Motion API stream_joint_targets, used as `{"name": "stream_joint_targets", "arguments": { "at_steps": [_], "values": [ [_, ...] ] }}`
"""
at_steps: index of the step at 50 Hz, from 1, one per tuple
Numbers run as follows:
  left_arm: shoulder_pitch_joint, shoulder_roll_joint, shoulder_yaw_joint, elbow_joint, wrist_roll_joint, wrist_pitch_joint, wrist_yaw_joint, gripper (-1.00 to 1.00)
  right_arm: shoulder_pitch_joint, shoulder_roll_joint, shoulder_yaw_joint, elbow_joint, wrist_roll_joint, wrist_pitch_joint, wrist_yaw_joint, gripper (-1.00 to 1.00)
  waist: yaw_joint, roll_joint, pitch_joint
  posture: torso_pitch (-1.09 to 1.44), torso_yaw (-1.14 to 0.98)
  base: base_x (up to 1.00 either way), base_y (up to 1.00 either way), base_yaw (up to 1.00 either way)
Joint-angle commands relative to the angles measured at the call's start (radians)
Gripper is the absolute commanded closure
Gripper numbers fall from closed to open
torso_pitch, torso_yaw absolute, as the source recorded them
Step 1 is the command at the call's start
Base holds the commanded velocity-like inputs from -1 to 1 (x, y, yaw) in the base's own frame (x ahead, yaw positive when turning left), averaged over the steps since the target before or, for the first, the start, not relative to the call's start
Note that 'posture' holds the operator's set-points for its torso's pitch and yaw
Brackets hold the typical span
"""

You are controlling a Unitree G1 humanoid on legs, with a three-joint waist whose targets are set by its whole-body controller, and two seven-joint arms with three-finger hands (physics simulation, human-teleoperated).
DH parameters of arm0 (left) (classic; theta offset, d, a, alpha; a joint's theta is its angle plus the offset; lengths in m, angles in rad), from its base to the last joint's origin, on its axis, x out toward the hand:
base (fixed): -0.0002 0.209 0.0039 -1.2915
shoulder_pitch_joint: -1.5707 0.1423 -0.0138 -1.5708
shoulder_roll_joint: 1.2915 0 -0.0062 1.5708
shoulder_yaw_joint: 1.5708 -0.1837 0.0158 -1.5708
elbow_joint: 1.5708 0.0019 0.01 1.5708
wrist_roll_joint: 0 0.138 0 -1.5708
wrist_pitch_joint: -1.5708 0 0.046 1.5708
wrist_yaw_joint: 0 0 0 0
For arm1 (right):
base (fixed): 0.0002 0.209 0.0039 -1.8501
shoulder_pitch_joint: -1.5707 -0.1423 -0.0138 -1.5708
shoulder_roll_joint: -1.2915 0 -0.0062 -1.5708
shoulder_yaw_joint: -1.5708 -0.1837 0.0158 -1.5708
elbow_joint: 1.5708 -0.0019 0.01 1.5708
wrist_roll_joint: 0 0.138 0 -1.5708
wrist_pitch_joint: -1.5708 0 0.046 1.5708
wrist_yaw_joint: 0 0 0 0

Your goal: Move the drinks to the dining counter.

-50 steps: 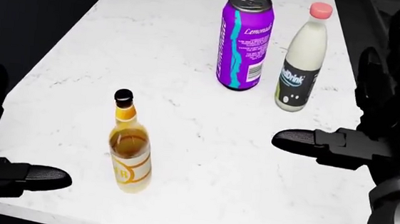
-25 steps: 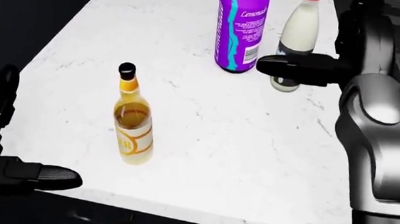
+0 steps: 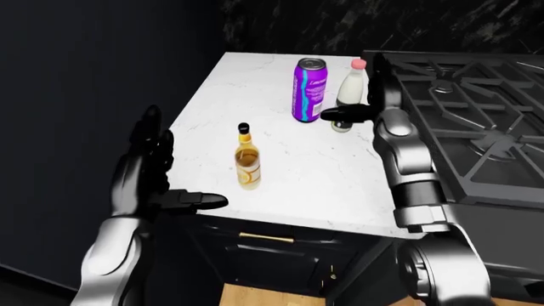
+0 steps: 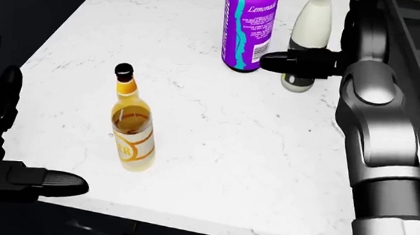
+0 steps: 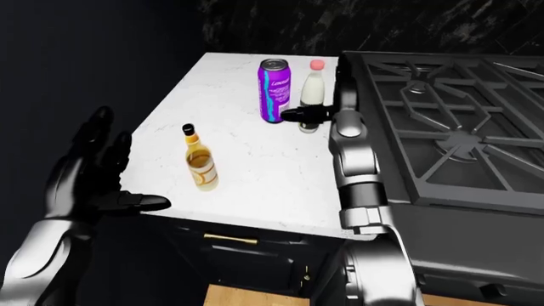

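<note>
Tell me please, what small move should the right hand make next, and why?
Probably close the fingers round the white milk bottle. The right hand is at the bottle's lower part, one finger crossing in front of it, yet looks open. The purple can stands close on the view's left, so the closing should be gentle. The amber bottle stands apart, nearer the open left hand.
</note>
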Motion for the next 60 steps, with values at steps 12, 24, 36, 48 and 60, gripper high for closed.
{"name": "stream_joint_targets", "arguments": {
  "at_steps": [12,24,36,48,60],
  "values": [
    [-0.021,0.010,0.014,-0.040,-0.004,-0.020,-0.003,-1.00,-0.048,0.003,0.007,0.039,-0.008,-0.088,0.004,-0.77,0.000,-0.002,-0.029,0.00,0.00,0.00,0.00,0.00],
    [-0.029,0.014,0.014,-0.048,-0.007,-0.006,0.002,-1.00,-0.053,-0.005,0.003,0.087,-0.011,-0.115,0.008,-0.18,0.001,-0.003,-0.025,0.00,0.00,0.00,0.00,0.00],
    [-0.025,0.012,0.012,-0.049,-0.004,-0.010,-0.001,-1.00,-0.038,0.002,0.007,0.146,-0.021,-0.163,0.008,0.39,0.001,-0.004,-0.023,0.00,0.00,0.00,0.00,0.00],
    [-0.027,0.012,0.013,-0.055,-0.004,-0.002,0.000,-1.00,-0.008,-0.025,-0.004,0.036,-0.019,-0.092,0.027,1.00,0.005,-0.007,-0.022,0.00,0.00,0.00,0.00,0.00],
    [-0.063,0.012,-0.029,-0.080,0.013,0.046,0.014,-1.00,0.090,-0.084,-0.052,-0.331,0.009,0.129,0.080,1.00,0.008,-0.013,-0.018,0.00,0.00,0.00,0.00,0.00]
  ]
}}
